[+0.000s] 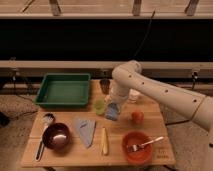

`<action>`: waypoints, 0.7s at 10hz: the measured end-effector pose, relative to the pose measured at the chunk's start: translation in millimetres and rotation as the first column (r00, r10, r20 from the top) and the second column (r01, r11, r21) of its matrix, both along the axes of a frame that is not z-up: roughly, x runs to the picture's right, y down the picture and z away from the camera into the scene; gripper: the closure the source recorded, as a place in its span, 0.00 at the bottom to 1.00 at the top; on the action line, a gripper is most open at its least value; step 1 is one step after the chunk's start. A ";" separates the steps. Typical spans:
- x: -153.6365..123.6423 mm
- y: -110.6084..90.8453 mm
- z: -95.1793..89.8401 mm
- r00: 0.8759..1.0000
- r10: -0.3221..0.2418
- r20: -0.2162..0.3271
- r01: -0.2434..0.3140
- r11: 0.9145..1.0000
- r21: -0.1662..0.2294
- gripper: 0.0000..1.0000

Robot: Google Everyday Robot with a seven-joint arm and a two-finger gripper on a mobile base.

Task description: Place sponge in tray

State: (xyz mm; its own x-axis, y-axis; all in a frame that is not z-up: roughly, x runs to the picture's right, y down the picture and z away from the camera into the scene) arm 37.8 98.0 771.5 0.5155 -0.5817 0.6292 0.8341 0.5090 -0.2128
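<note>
While it hangs near the tray (62, 104), the claw (114, 103) grips the sponge (113, 113)

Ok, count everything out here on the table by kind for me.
Tray: 1
Bowls: 2
Cups: 3
Cutlery: 2
Sponge, in the gripper near table centre: 1
Cloth: 1
Orange ball: 1
Yellow piece: 1
Total: 12

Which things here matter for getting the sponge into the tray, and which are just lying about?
Job: sponge, held in the gripper above mid-table; green tray at rear left.
Lying about: left red bowl, right red bowl with fork, spoon, blue-grey cloth, yellow object, green object, orange object.
</note>
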 end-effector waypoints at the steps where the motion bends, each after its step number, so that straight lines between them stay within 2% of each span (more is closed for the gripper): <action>1: -11.6 -6.3 -4.3 1.000 0.002 0.017 -0.002 1.000 0.006 1.00; 2: -33.7 -15.3 -13.5 0.999 0.006 0.049 -0.007 1.000 0.016 1.00; 3: -38.6 -17.4 -16.4 0.998 0.008 0.058 -0.009 1.000 0.019 1.00; 7: -37.5 -16.9 -16.1 0.998 0.008 0.055 -0.009 1.000 0.017 1.00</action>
